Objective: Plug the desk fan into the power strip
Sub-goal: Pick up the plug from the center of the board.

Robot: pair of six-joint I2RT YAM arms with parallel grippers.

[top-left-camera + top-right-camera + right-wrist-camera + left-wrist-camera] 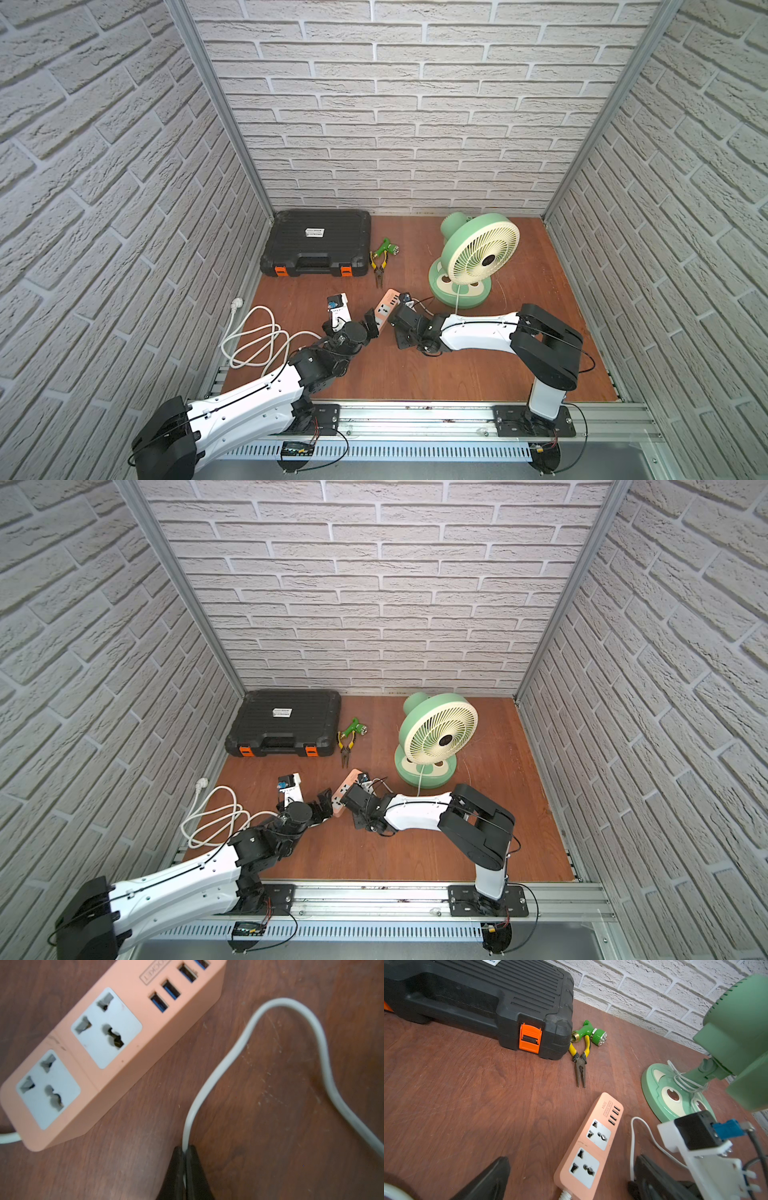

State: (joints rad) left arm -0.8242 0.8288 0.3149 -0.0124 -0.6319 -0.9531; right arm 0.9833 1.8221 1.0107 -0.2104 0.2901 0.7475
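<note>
The mint-green desk fan [478, 253] [440, 734] stands upright at the back right, grille towards the front. The peach-pink power strip [384, 309] [345, 789] lies flat mid-table, its sockets face up and unoccupied. In the left wrist view my left gripper [571, 1167] is open, one black finger on each side of the power strip [591, 1147] at its cable end. My right gripper [185, 1150] is shut on the fan's thin white cord [249, 1032], right beside the power strip [116, 1043]. The cord [633, 1136] loops over the wood towards the fan base [675, 1093].
A black toolcase [316, 249] with orange latches sits at the back left. Yellow-handled pliers [379, 268] and a green hose nozzle [388, 247] lie between it and the fan. The strip's thick white cable [257, 340] coils at the left edge. Brick walls close three sides.
</note>
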